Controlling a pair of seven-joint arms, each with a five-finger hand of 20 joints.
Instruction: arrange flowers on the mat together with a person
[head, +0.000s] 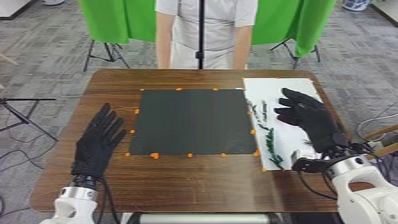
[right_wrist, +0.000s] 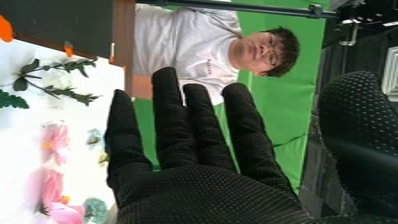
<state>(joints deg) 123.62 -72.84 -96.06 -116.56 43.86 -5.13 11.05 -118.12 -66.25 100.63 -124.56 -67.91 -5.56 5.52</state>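
Brown wooden desk, carrying a dark mat at its middle. To the mat's right lies a white sheet, its long axis running from the near side of the desk to the far side. Right hand: above the sheet, fingers extended, spread and grasping nothing. Left hand: left of the mat, fingers straight, pointing away from the robot, released. The flowers are on the sheet, off the mat. Green stems lie along the sheet's mat side, long axes running roughly near to far; which end carries the bloom cannot be made out with confidence. Pink flowers lie on the sheet beside a leafy sprig. Small orange markers ring the mat's edges.
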